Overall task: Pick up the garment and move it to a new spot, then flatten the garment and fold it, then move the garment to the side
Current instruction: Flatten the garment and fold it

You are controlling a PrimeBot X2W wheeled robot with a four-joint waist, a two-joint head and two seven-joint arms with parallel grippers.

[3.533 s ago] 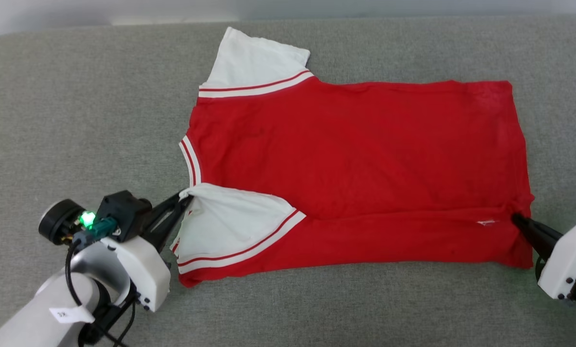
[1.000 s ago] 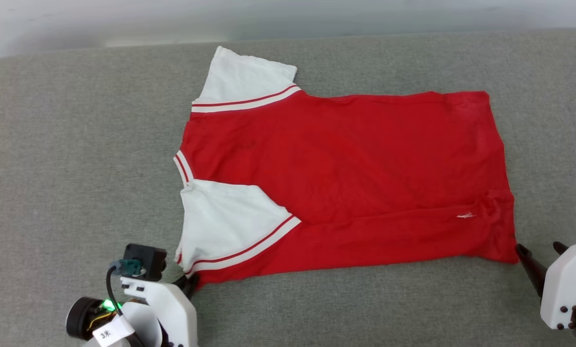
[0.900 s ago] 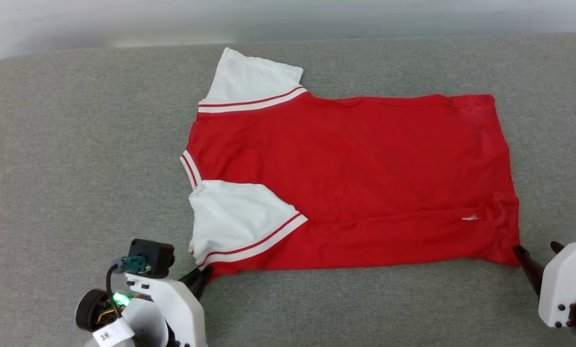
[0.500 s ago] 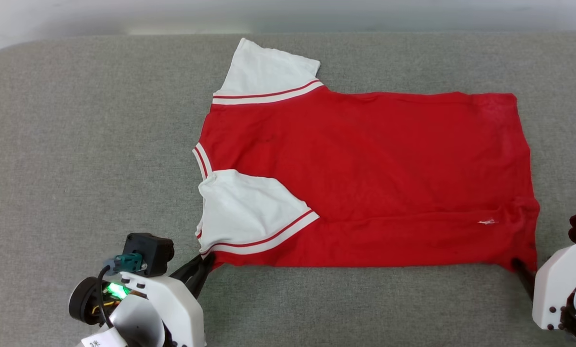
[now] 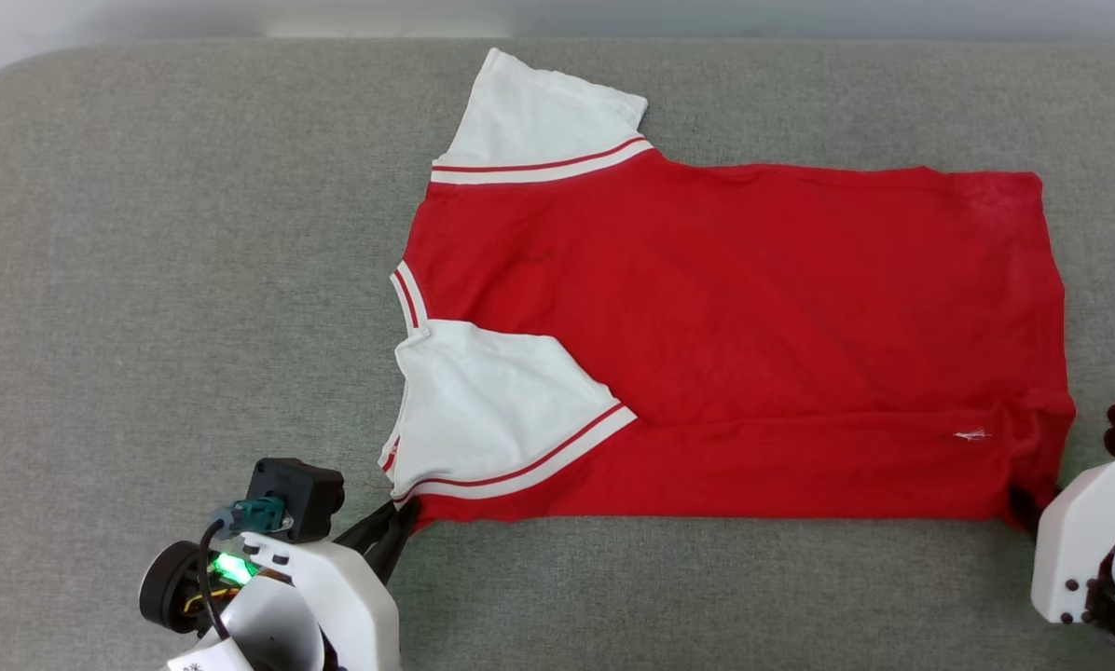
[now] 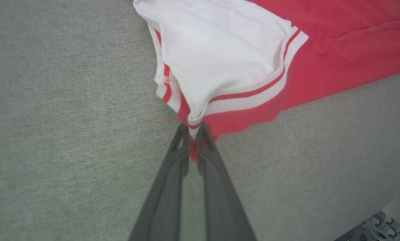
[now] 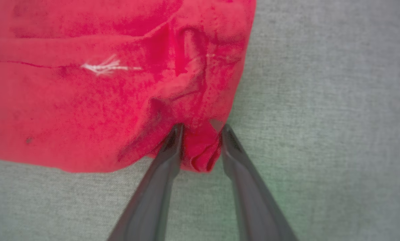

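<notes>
We had the left gripper (image 6: 193,129) clamped on the jersey (image 5: 735,326); the right gripper (image 7: 200,130), half-open astride its hem, could lose it

My jersey T-shirt (image 5: 735,308) is bright, plain red over the body. Its far sleeve (image 5: 543,112) and near sleeve (image 5: 492,401) are white. Each sleeve meets the body in white trim (image 5: 529,471) carrying one thin red stripe, and the neckline (image 5: 408,298) has the same red-and-white striping. A small white mark (image 5: 972,434) sits on the red near the hem. The worktop (image 5: 147,280) is mottled grey weave. My left jaws and right jaws are dark grey. My left wrist housing (image 5: 343,596) and right wrist housing (image 5: 1075,540) are white. The left one carries a green light (image 5: 231,566), a teal plug (image 5: 257,512) and a black block (image 5: 295,485).
</notes>
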